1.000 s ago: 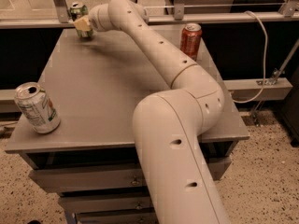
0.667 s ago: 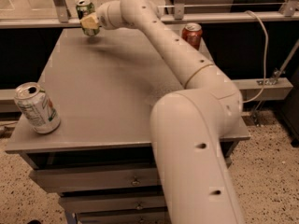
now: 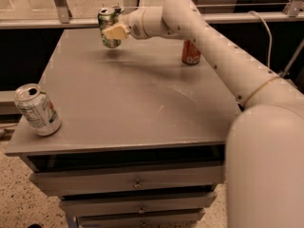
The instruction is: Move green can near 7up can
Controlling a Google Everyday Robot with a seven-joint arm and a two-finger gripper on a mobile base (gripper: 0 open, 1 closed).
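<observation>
The green can [image 3: 107,23], dark green with white patches and a silver top, is at the far left of the grey table [image 3: 142,103]. My gripper [image 3: 112,31] is shut on it from the right, with a cream finger [image 3: 117,32] across its side. The can hangs slightly above the tabletop, over its own shadow. The 7up can [image 3: 37,110], pale silver-white with green lettering, stands at the near left corner of the table, far from the green can. My arm reaches in from the lower right.
A red-orange can [image 3: 190,52] stands at the far right of the table, partly behind my arm. A metal rail and posts [image 3: 59,4] run behind the table's far edge. Drawers [image 3: 137,183] sit below the front edge.
The gripper has carried the green can from the far left corner to the right and a little nearer, lifted off the tabletop. The 7up can and red-orange can have not moved.
</observation>
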